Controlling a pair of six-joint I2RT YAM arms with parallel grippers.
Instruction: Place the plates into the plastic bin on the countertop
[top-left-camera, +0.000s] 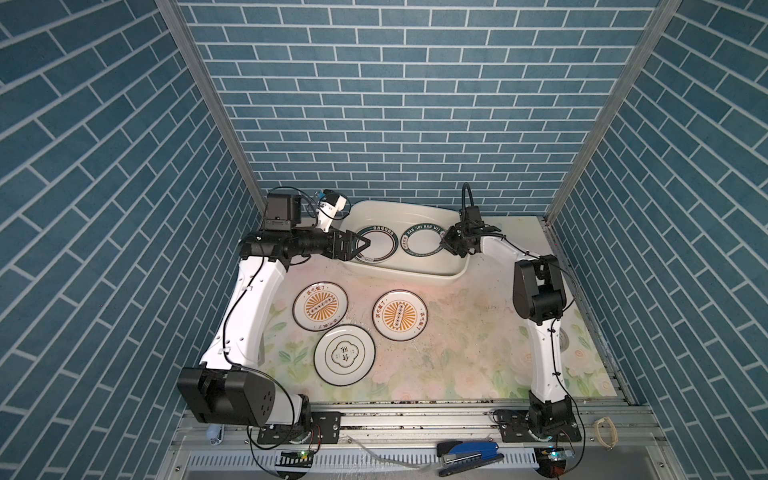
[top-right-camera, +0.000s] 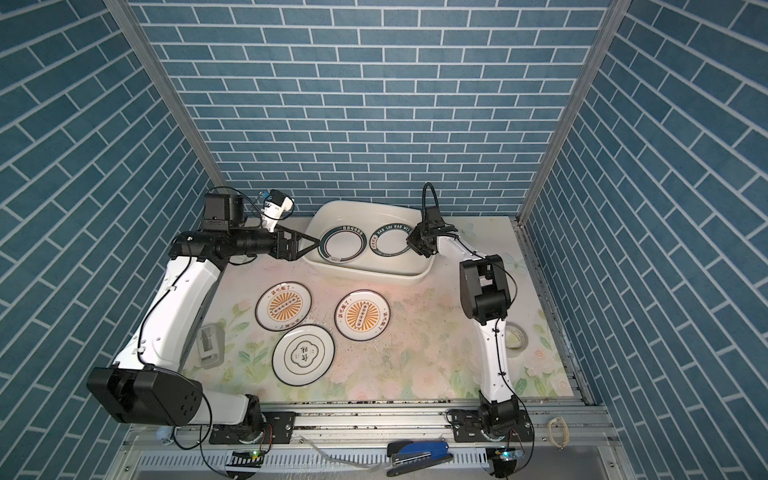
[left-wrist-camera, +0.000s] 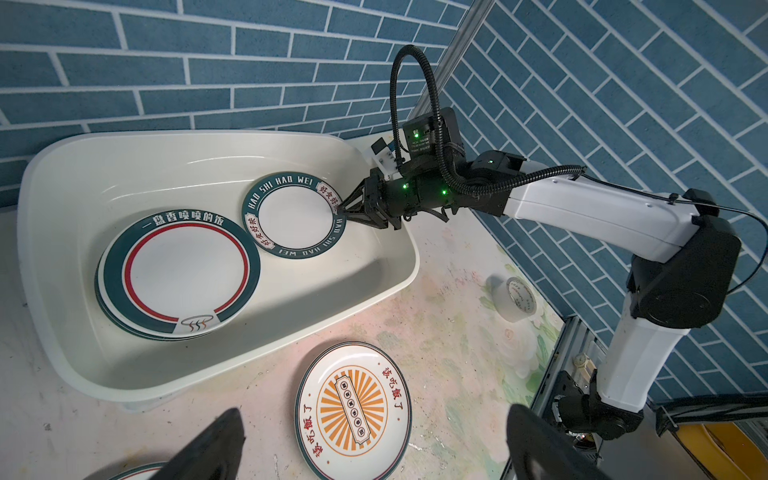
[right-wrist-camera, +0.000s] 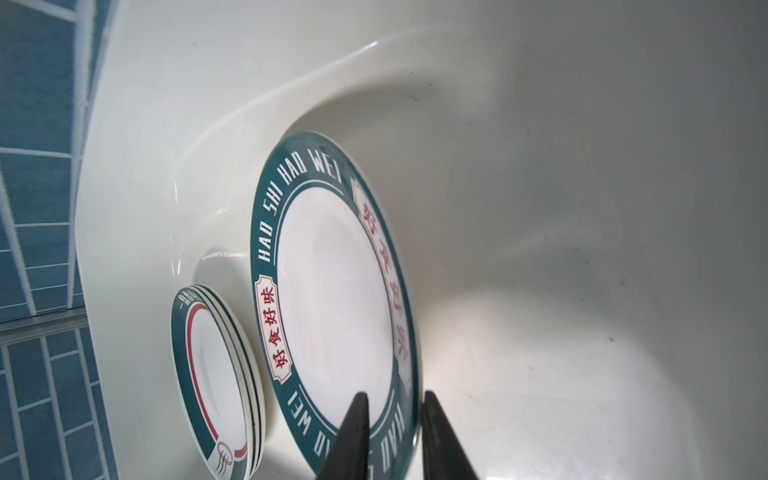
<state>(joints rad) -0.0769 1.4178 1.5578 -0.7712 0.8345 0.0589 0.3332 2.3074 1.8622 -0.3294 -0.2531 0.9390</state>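
Observation:
In the cream plastic bin (top-left-camera: 399, 205) a stack of plates (top-left-camera: 376, 245) topped by a green-and-red ring lies beside a green-banded plate (top-left-camera: 422, 241) lettered HAO SHI HAO WEI. My right gripper (right-wrist-camera: 392, 397) straddles that plate's rim (right-wrist-camera: 409, 332), jaws narrowly parted, one finger over its face and one outside. My left gripper (top-left-camera: 368, 243) stands wide open and empty over the bin's left end. Two sunburst plates (top-left-camera: 320, 306) (top-left-camera: 400, 315) and a clover plate (top-left-camera: 344, 354) lie on the flowered countertop (top-left-camera: 457, 353).
A tape roll (top-right-camera: 515, 334) sits by the right arm's base link. A small grey object (top-right-camera: 210, 340) lies by the left arm. A blue stapler (top-left-camera: 469, 453) rests on the front rail. Blue brick walls close in three sides.

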